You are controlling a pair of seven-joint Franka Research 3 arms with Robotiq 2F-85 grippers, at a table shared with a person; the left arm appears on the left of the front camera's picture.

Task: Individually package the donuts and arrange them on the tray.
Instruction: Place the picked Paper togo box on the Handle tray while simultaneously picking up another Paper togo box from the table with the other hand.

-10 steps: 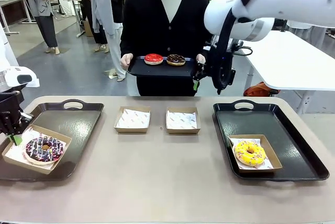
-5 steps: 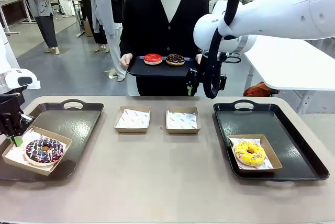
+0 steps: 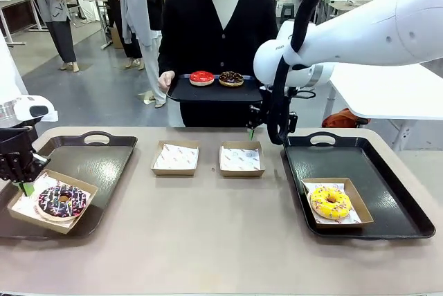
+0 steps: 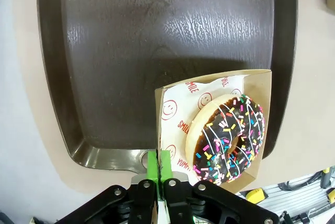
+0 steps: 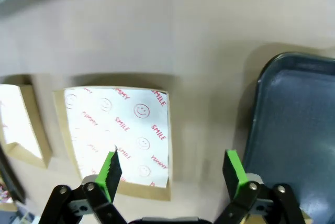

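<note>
Left claw [image 3: 24,185] clamped on edge of cardboard box [image 3: 50,225] (green pads pinch its wall and liner paper) at near right corner of left tray [image 3: 104,161]; purple sprinkled donut [image 3: 62,201] lies inside box. Right claw [image 3: 252,130] wide open, nothing held, hovering above right-hand empty box [image 3: 241,158] on worktop [image 3: 208,241], just beside right tray [image 3: 374,164]. Yellow donut [image 3: 330,202] boxed on right tray. Red donut [image 3: 202,77] and chocolate donut [image 3: 231,78] on small tray [image 3: 187,92] held by person [image 3: 214,26] at far side

boxes [image 3: 175,158] lie between left tray [image 3: 97,161] and right tray [image 3: 325,161]
</note>
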